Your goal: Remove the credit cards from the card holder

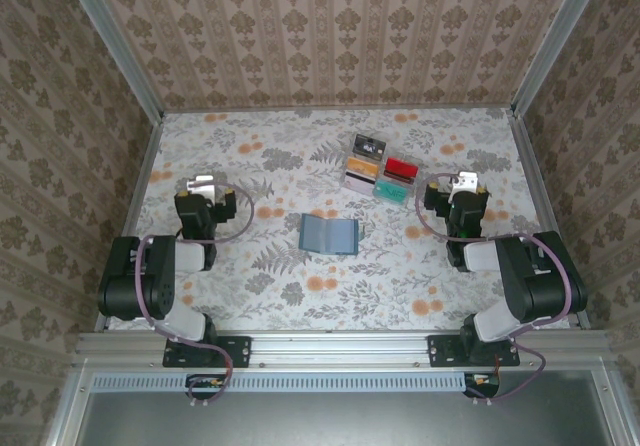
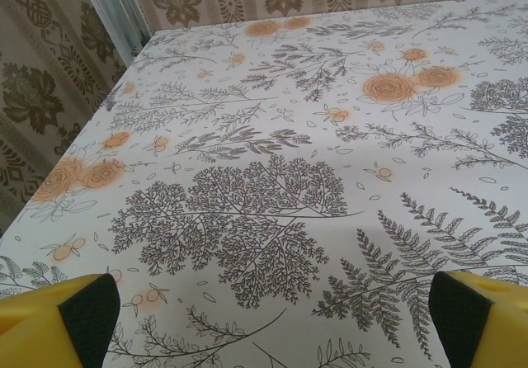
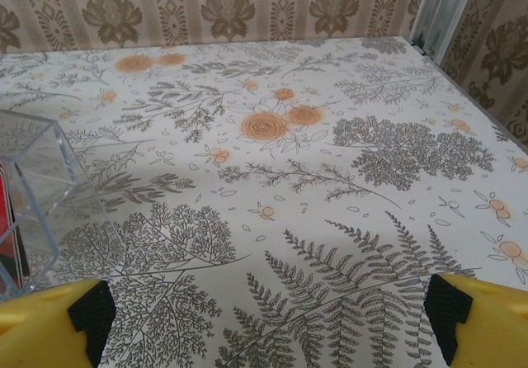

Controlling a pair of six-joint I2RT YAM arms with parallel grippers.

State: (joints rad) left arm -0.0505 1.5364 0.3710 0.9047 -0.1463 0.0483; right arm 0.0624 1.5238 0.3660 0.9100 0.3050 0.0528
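The card holder (image 1: 330, 234), a teal-blue bifold wallet, lies opened flat on the flowered table, midway between the two arms. The credit cards are in the clear tray behind it; at this size I cannot make any out in the wallet's pockets. My left gripper (image 1: 205, 183) hovers left of the wallet, well apart from it. In the left wrist view this gripper (image 2: 272, 327) is open, with only tablecloth between its yellow fingers (image 2: 58, 318). My right gripper (image 1: 462, 182) is off to the wallet's right. It too is open (image 3: 268, 327), over bare cloth, fingers (image 3: 478, 323) wide apart.
A clear plastic compartment tray (image 1: 352, 160) stands behind the wallet, holding black (image 1: 368, 147), red (image 1: 401, 169) and teal (image 1: 391, 191) cards plus orange and pale ones. Its corner (image 3: 37, 186) shows left of the right gripper. Patterned walls and metal rails enclose the table.
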